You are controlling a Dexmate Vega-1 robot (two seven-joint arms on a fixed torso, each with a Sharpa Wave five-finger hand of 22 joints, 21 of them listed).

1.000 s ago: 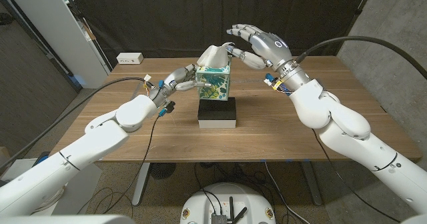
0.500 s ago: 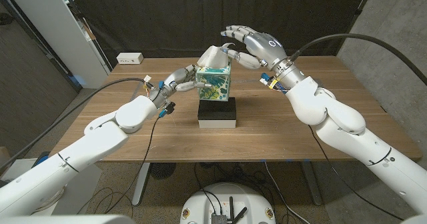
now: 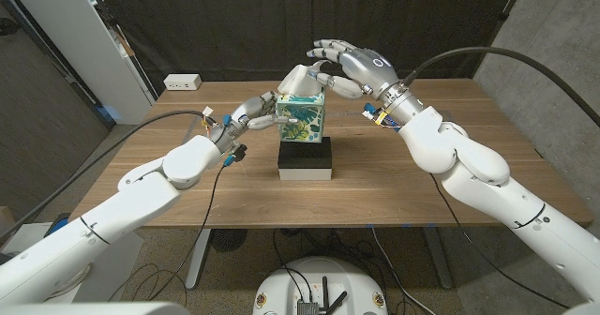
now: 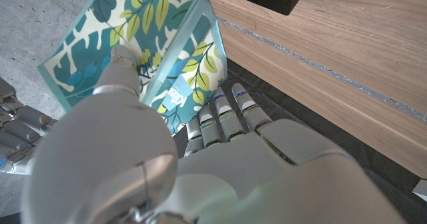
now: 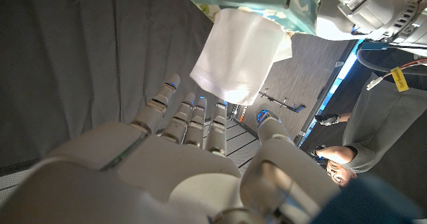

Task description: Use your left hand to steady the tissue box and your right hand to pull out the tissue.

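Tissue box (image 3: 302, 116), leaf-patterned, is held above a black block (image 3: 306, 156) at mid-table, a white tissue (image 3: 303, 76) rising from its top. Left hand (image 3: 251, 112) grips the box's left side. Right hand (image 3: 349, 65) hovers just right of the tissue, fingers spread, empty.

Head view looks down over the table; both wrist views sit close, seemingly inverted, sharing the tissue box (image 3: 302, 115)

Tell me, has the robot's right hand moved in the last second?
Yes. In the head view the right hand has drifted toward the robot's left, closing on the tissue above the tissue box.
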